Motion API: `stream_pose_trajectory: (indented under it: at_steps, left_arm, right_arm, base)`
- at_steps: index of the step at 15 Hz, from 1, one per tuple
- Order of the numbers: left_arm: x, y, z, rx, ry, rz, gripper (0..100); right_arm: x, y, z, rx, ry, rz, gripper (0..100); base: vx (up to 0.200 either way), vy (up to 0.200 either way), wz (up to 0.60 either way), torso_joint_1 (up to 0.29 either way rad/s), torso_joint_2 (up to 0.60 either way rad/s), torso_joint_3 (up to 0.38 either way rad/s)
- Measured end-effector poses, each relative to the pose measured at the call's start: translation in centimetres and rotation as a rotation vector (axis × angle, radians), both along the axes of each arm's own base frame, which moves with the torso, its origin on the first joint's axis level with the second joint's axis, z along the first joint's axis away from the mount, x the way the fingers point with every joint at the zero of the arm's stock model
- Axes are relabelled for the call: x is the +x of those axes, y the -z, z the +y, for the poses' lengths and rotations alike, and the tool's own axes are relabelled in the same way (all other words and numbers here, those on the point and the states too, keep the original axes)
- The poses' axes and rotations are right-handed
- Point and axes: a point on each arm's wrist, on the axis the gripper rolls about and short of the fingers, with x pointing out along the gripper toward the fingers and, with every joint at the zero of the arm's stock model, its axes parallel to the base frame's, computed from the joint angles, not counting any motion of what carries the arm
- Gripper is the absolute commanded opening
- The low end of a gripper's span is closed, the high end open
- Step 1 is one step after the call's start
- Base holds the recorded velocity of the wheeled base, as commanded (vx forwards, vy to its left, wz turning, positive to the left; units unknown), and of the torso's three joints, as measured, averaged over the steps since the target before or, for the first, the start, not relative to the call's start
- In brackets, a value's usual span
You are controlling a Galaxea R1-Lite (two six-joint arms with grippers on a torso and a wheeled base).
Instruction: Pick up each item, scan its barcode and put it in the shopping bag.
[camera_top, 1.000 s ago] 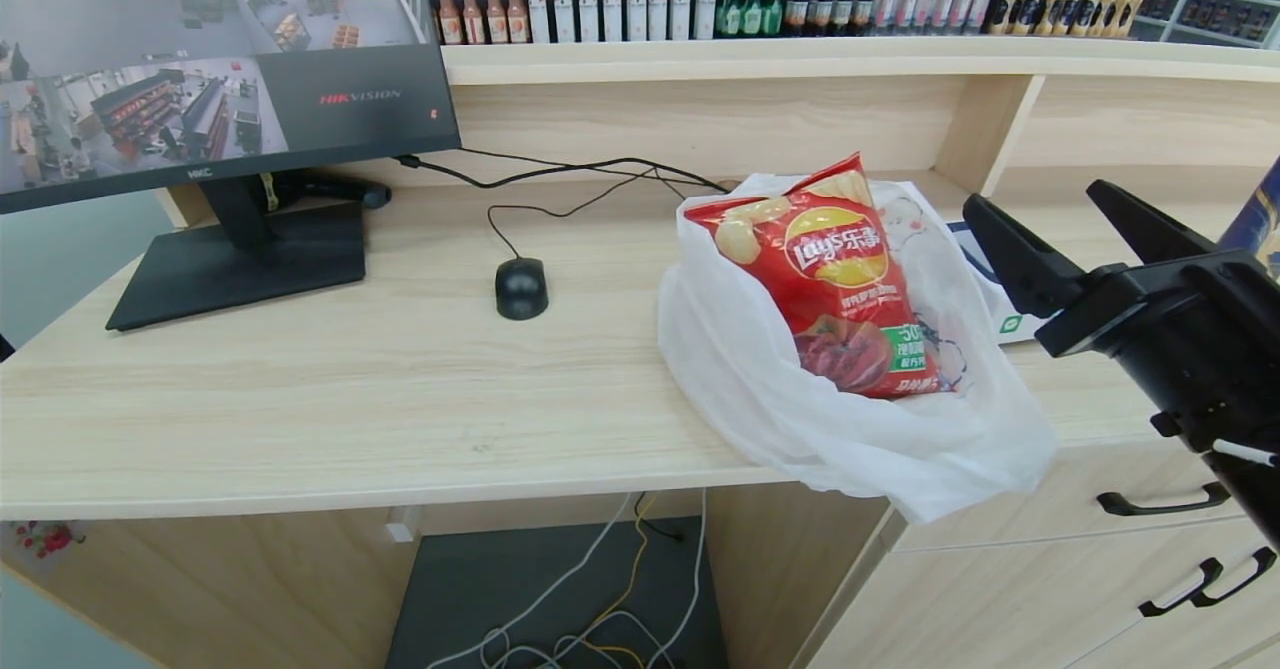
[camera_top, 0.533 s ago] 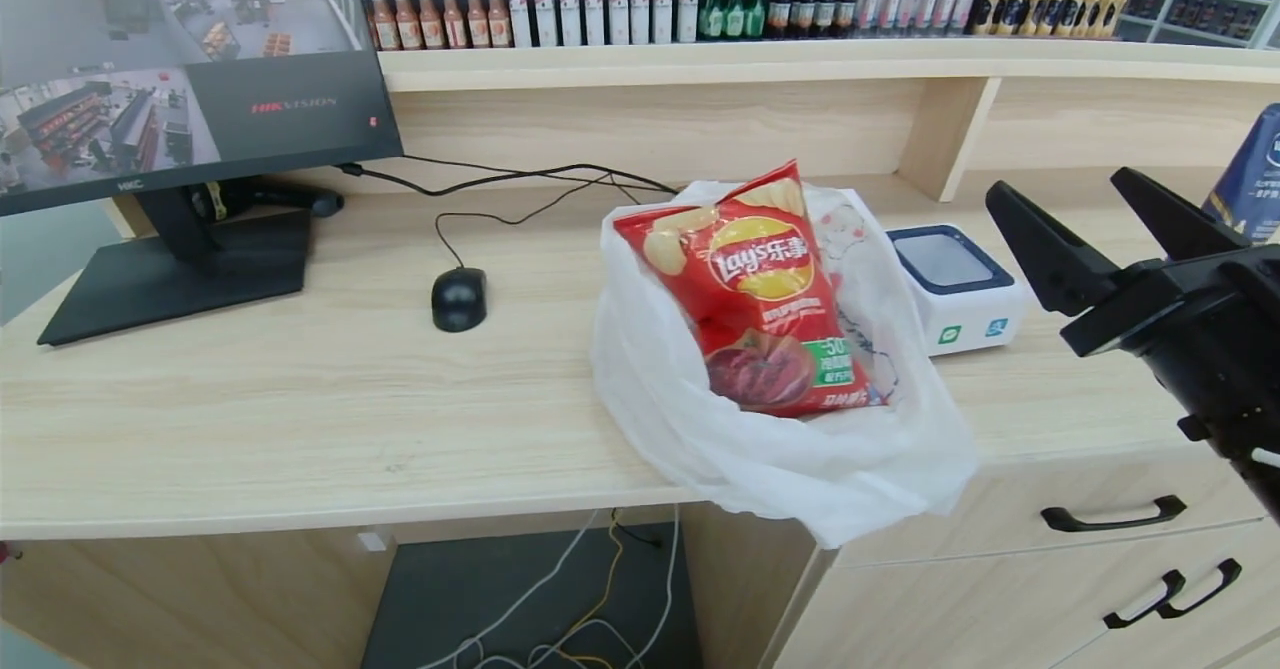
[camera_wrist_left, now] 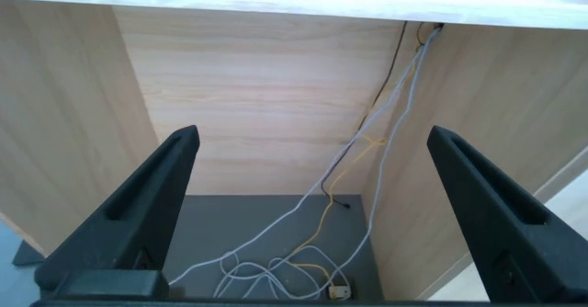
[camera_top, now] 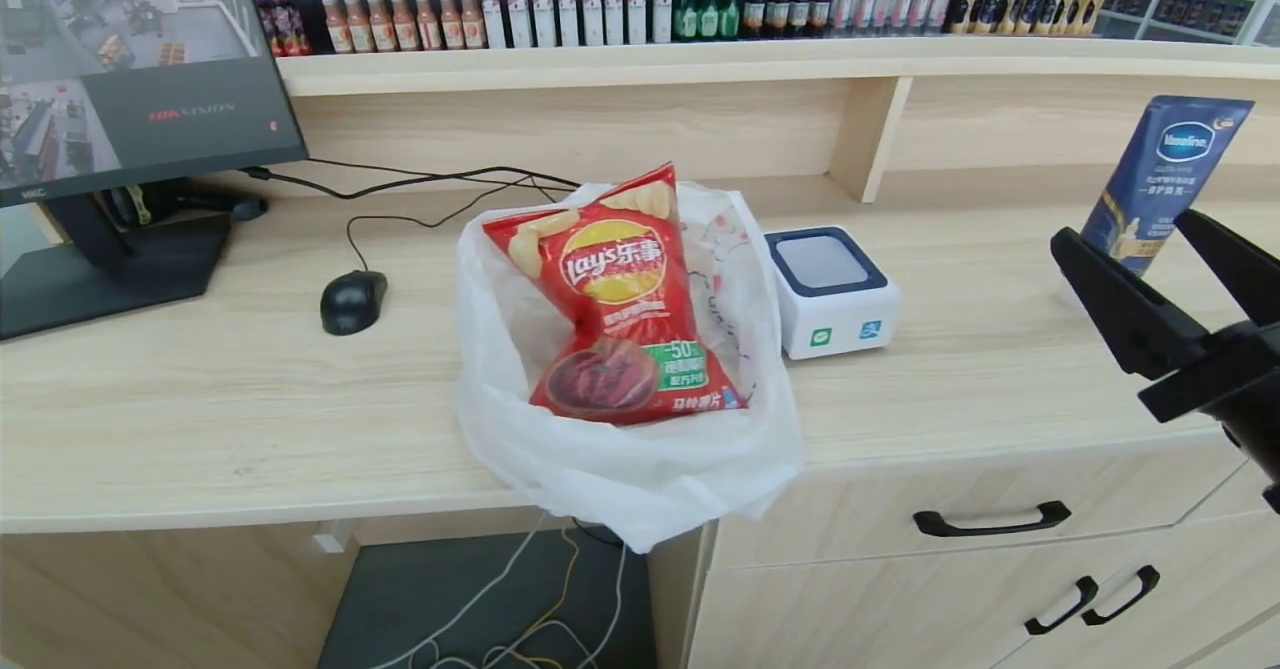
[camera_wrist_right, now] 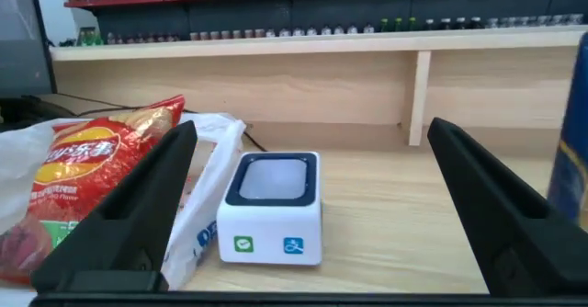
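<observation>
Tall blue lotion tube point(camera_top: 1170, 169) near worktop's point(camera_top: 1000, 369) right edge could topple if we clip it with right gripper point(camera_wrist_right: 312, 128); it and left gripper point(camera_wrist_left: 312, 132) gape empty.

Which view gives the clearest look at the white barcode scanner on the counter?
Head view: the scanner is whole, top window and front face clear, beside the shopping bag. The right wrist view sees it closer but low, from the front. The left wrist view faces cables under the counter.

shop | checkout counter point(camera_top: 300, 389); barcode scanner point(camera_top: 830, 292); shelved bottles point(camera_top: 640, 11)
</observation>
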Motion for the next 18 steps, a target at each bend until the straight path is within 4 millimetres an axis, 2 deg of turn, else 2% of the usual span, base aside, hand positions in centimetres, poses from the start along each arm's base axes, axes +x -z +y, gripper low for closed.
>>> stream_pose_trajectory:
  at_steps: [10, 18]
  left_arm:
    - [0.0, 0.0, 0.0, -0.001, 0.0, 0.0, 100]
    - [0.0, 0.0, 0.0, -0.001, -0.001, -0.001, 100]
  right_arm:
    - [-1.8, 1.0, 0.0, -0.016, -0.048, 0.025, 100]
    - [-2.0, 1.8, 0.2, -0.035, -0.064, 0.061, 100]
  base:
    - [0.0, -0.2, 0.0, 0.005, 0.0, 0.002]
    - [0.0, -0.2, 0.0, 0.002, 0.0, 0.003]
